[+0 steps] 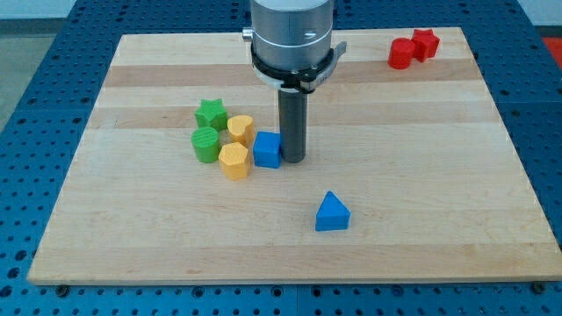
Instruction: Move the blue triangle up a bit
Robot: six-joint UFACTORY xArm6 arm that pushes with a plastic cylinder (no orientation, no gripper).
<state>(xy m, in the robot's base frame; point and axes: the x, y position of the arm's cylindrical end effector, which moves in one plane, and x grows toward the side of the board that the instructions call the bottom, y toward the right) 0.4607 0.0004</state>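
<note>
Tool: a straight dark rod hanging from a metal arm, with my tip (pixel 291 160) resting on the pale wooden tabletop (pixel 421 175). It has nothing to clench and holds nothing. Just to its left, touching or almost touching, sits a blue cube-shaped block (pixel 267 150). The blue triangle block (pixel 332 213) lies well apart from my tip, lower in the view and a little to the right, alone on bare wood. Left of the cube cluster a yellow hexagonal block (pixel 234 161), a yellow rounded block (pixel 241 129), a green cylinder (pixel 206 145) and a green star (pixel 211 113). Two red blocks (pixel 413 47) sit together near the view's top right corner.
</note>
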